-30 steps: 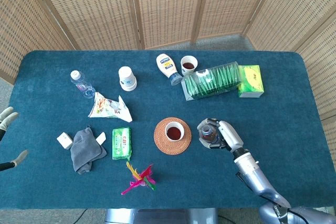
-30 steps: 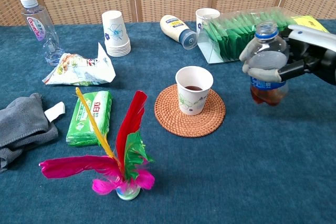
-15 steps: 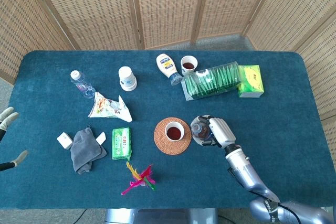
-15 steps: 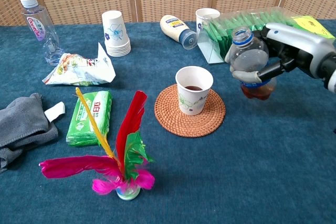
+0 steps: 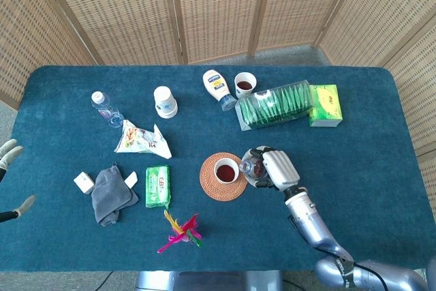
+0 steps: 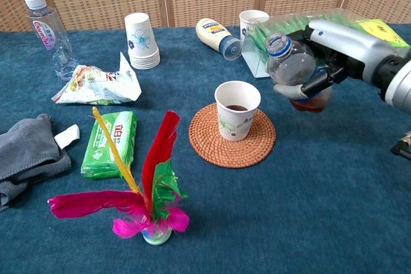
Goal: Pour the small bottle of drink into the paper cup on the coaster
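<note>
A white paper cup (image 5: 225, 170) (image 6: 237, 110) with a little dark drink in it stands on a round woven coaster (image 5: 210, 184) (image 6: 203, 142) at mid table. My right hand (image 5: 274, 169) (image 6: 324, 49) grips a small clear uncapped bottle (image 5: 253, 166) (image 6: 293, 73) with dark drink at its bottom. The bottle is lifted and tilted, its open mouth pointing left toward the cup, just right of the rim. My left hand (image 5: 9, 155) shows only at the far left edge of the head view, fingers apart and empty.
A green tea-bag box (image 5: 278, 105) and a second cup of drink (image 5: 244, 84) lie behind the hand. A mayonnaise bottle (image 5: 217, 88), stacked cups (image 5: 165, 101), water bottle (image 5: 105, 108), snack bag (image 5: 139, 138), green pack (image 5: 157, 186), grey cloth (image 5: 111, 195) and feather shuttlecock (image 6: 144, 190) fill the left.
My right hand has carried the bottle left toward the cup and tipped it, so its mouth now leans toward the rim. The left hand has stayed put.
</note>
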Tool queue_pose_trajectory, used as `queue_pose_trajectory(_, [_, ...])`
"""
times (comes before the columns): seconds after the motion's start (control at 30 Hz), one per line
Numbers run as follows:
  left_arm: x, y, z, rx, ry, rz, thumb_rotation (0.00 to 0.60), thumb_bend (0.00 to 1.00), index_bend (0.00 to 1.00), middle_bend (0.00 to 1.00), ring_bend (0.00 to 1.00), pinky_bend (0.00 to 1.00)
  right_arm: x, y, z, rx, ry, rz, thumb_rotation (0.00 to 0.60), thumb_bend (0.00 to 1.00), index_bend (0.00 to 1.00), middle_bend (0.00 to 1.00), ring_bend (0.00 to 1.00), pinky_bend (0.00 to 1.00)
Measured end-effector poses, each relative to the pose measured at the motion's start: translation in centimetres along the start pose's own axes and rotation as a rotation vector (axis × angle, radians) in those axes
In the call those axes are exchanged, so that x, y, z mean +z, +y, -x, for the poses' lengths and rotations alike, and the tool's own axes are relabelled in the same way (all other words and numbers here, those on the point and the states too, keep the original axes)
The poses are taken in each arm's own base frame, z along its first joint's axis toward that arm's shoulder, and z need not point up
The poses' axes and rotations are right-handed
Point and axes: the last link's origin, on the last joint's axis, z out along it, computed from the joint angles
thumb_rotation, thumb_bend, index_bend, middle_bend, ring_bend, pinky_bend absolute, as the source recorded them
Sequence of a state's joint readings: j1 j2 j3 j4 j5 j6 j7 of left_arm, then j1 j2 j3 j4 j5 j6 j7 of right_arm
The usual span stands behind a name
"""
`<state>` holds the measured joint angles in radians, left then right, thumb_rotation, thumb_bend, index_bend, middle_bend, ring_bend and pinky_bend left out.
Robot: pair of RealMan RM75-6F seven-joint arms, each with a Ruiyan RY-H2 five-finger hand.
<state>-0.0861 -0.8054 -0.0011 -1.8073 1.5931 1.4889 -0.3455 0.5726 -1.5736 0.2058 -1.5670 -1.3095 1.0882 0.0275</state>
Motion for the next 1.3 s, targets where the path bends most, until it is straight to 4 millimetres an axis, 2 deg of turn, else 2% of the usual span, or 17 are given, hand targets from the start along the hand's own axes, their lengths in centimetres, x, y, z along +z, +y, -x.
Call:
queue_pose_trajectory(0.43, [-0.1, -0.3, -0.3, -0.013, 0.000, 0.000, 0.600, 0.33, 0.00, 0.00, 0.00, 0.00, 0.9, -1.7, 1.2, -0.176, 0.027, -0.021, 0.600, 0.72, 0.49, 0.59, 0.33, 0.63])
queue_pose_trajectory(1.3, [0.0, -0.3, -0.3, -0.003, -0.002, -0.008, 0.600, 0.33, 0.00, 0.00, 0.00, 0.00, 2.2, -0.5, 1.1, -0.531, 0.129, -0.011, 0.600, 0.69, 0.50, 0.59, 0.33, 0.63])
